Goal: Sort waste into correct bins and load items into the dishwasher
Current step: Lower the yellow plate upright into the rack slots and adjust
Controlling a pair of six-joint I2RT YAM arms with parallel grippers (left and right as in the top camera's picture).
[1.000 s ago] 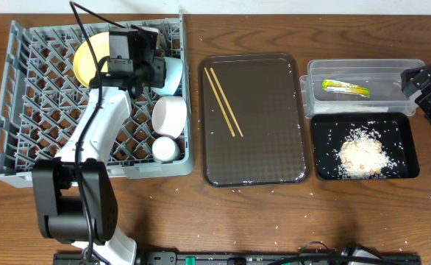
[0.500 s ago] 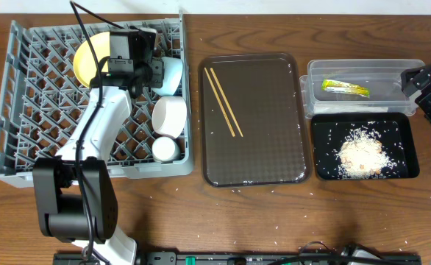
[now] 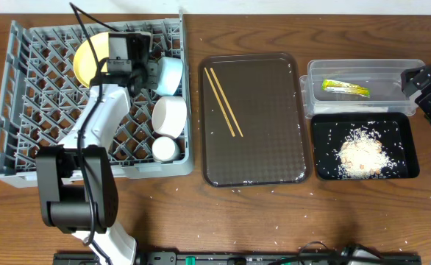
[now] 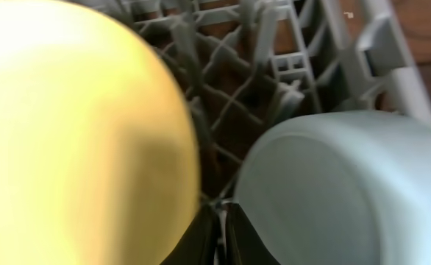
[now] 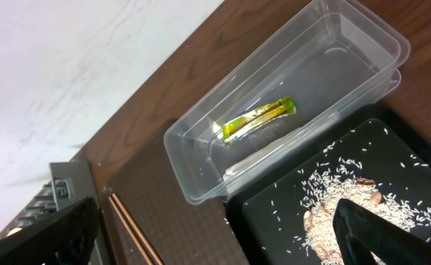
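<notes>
Overhead view, clock positions as seen from above.

- Large square grey plastic dish rack point(image 3: 24, 110) sits at the table's 9 o'clock side. Round yellow plate point(image 3: 87, 62) stands on edge at the rack's 12 o'clock. Light blue bowl point(image 3: 171, 73) lies at 1 o'clock, white bowl point(image 3: 169, 115) at 3 o'clock, small white cup point(image 3: 164, 149) at 4 o'clock.
- Left gripper point(image 4: 221, 232): fingers pressed together with nothing between them, low in the gap between plate and blue bowl.
- Brown rectangular serving tray point(image 3: 274, 132) is at centre. The pair of thin wooden chopsticks point(image 3: 223, 103) lies on its 10 o'clock part, slanted, side by side. A few stray grains lie on it.
- Clear plastic rectangular tub point(image 3: 362, 70) is at the table's 2 o'clock and holds the green-and-yellow snack wrapper point(image 3: 344, 87). Its print is too small to read.
- Shallow black rectangular tray point(image 3: 326, 147) touches the tub at the tub's 6 o'clock. The pile of beige-white rice crumbs point(image 3: 361, 153) is in the middle of it.
- Right gripper point(image 5: 215, 213): jaws spread wide, empty, hovering at the tub's 3 o'clock end.
</notes>
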